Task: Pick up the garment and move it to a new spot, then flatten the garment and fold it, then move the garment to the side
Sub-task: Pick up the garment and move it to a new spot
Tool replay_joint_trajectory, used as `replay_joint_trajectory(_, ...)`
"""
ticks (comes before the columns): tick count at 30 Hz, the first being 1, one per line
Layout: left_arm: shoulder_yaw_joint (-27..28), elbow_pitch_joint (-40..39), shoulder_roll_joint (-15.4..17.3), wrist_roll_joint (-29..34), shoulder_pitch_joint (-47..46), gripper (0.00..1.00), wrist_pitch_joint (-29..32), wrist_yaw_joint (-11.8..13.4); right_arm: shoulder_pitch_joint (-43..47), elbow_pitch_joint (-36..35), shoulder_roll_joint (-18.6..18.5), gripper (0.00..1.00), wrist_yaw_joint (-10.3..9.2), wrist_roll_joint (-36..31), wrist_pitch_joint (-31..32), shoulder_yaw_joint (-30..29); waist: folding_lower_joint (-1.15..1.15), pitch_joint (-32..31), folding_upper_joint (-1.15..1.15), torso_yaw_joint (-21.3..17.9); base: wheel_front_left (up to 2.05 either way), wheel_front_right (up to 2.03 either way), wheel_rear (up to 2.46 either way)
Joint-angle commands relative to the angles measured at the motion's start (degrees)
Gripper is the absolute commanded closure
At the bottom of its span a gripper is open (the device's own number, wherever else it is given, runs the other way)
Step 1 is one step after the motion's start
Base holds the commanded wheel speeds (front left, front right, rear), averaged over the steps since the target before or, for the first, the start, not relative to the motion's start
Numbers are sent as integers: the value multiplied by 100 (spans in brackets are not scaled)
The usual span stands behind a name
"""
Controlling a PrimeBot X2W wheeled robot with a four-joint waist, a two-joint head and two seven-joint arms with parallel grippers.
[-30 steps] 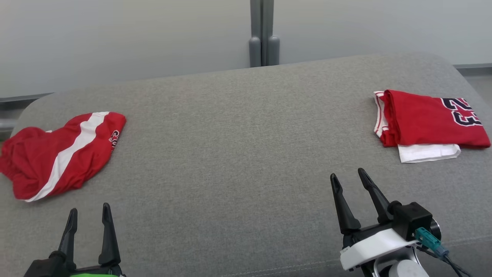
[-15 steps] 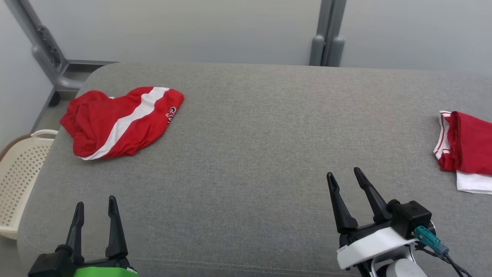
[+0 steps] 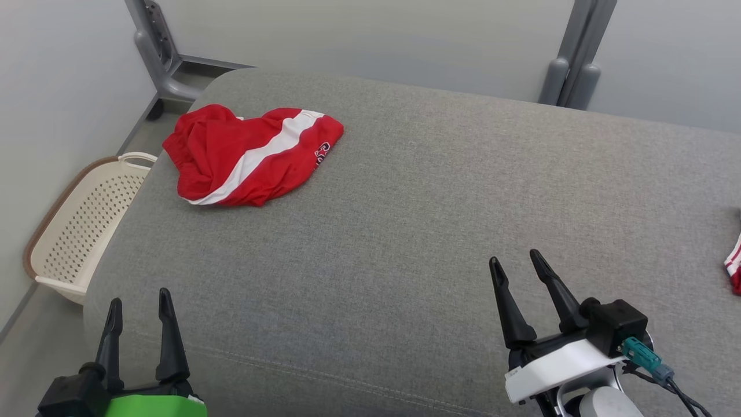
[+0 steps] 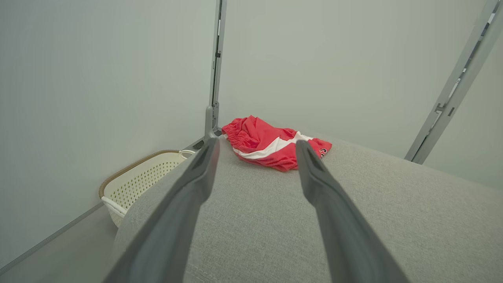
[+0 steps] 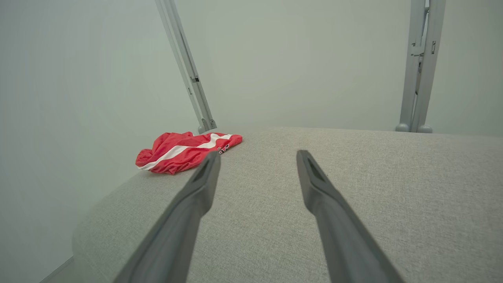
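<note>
Grey woven upholstery covers the broad padded surface [image 3: 440, 191] on which the work is laid. The garment [image 3: 249, 155], red with a white stripe and dark lettering near one edge, lies crumpled in a loose heap at the far left corner of that surface, close to its rounded edge. Neither gripper is in contact with it.

The left gripper [image 3: 140, 296] hovers at the near left edge of the padding. Its two dark fingers are spread apart and hold nothing. In the left wrist view the garment lies ahead, framed in the gap between the fingers and well apart from their tips.

The right gripper [image 3: 514, 257] stands over the near right part of the surface, its fingers likewise parted and empty, well apart from the garment. The right wrist view places the garment ahead and off to the left of its fingers.

A cream perforated basket [image 3: 75, 231] with a brown rim sits on the floor beside the left end of the padding. Grey metal posts [image 3: 570, 69] rise against the pale wall behind the surface, and a grey frame leg [image 3: 151, 52] stands at the far left corner. A small piece of red and white cloth [image 3: 734, 269] lies on the padding at the right edge of the head view. It is the edge of a folded red jersey.
</note>
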Motion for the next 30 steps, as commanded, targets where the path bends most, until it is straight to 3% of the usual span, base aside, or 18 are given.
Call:
replay_joint_trajectory(1,20,0,3,-21,-84,0,-20,3,-62,6,-19,0,-7,-19,-24,1,0,58,0,67,0,0,0)
replay_joint_trajectory(16,71,45,4,-447,-572,0,-20,-173,-289,82,-19,0,-7,-382,-24,-19,0,628,0,50,0,0,0)
replay_joint_trajectory(24,67,329,4,-943,-1383,0,-16,-315,-662,88,-20,0,-7,-721,-24,27,0,1244,0,-32,0,0,0)
replay_joint_trajectory(30,373,806,14,-898,-2341,0,-16,-399,-963,157,-23,0,-7,-954,-24,98,0,1748,0,-198,0,0,0)
